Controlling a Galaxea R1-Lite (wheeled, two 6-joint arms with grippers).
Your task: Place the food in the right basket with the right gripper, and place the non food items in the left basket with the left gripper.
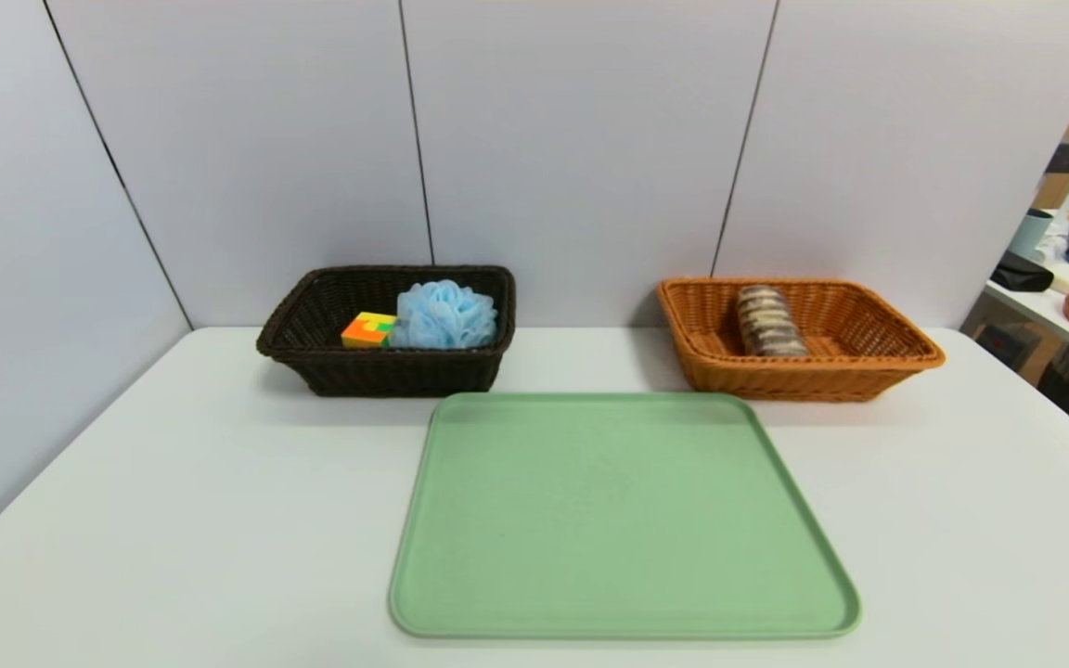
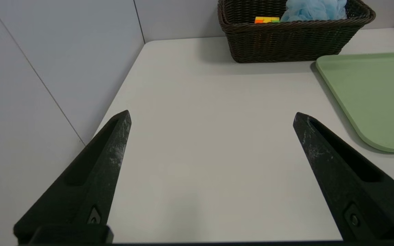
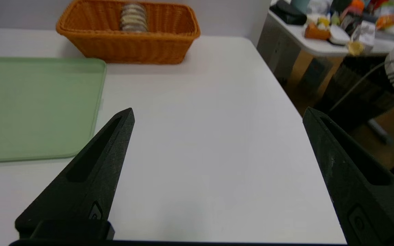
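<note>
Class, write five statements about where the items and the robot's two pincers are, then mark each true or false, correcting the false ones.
1. The fluffy light-blue mesh puff lies in the dark brown woven basket. True.
2. The brown-and-cream striped roll lies on the flat green tray. False: it is in the orange-tan woven basket.
3. The small multicoloured cube shares the dark basket with the puff. True.
4. The left pincer, above the white table, grips the cube. False: it is open and holds nothing.
5. The right pincer is open above the table, holding nothing. True.
</note>
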